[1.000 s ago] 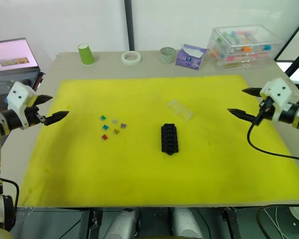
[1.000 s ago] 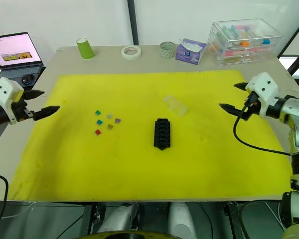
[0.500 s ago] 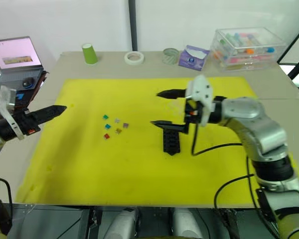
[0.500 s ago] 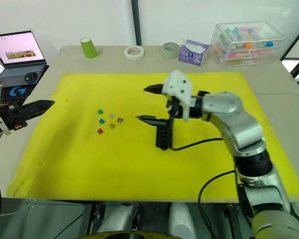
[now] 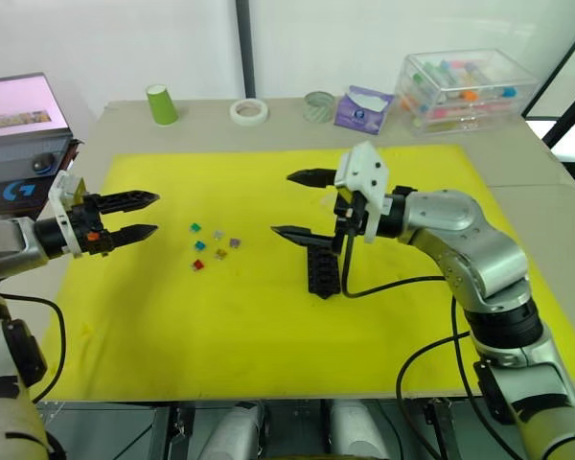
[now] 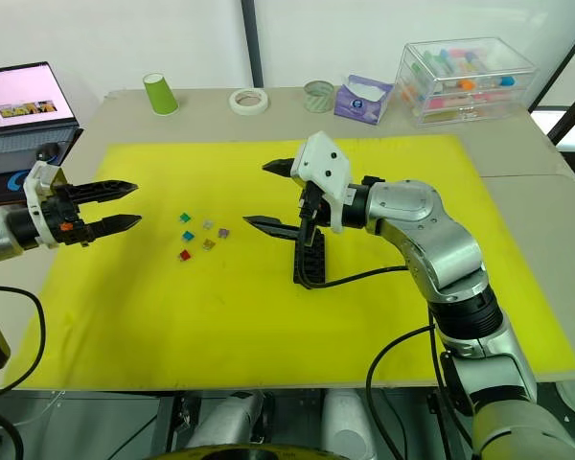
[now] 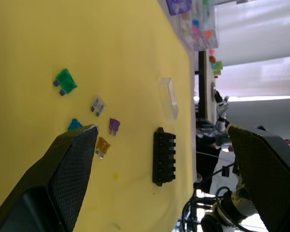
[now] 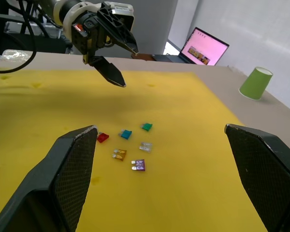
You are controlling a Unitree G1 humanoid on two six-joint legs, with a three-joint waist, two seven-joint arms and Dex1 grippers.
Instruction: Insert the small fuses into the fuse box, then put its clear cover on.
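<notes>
Several small fuses (image 5: 215, 248) lie in a loose cluster on the yellow mat (image 5: 268, 335), left of centre; the right wrist view shows red (image 8: 102, 137), blue (image 8: 126, 134) and green (image 8: 146, 126) ones among them. The black fuse box (image 5: 324, 269) lies at mid-mat. The clear cover (image 7: 168, 96) rests just beyond the box. My right gripper (image 5: 282, 203) hovers open just left of and above the fuse box, holding nothing. My left gripper (image 5: 154, 213) is open and empty, left of the fuses, pointing at them.
Along the table's far edge stand a green cup (image 5: 159, 103), a tape roll (image 5: 248, 111), a second roll (image 5: 318, 105), a tissue pack (image 5: 359, 108) and a large clear storage box (image 5: 465, 86). A laptop (image 5: 19, 107) sits at far left.
My right arm swung from the mat's right edge to above the fuse box. My left gripper moved in toward the fuses and its fingers stayed open. The head camera shifted slightly.
</notes>
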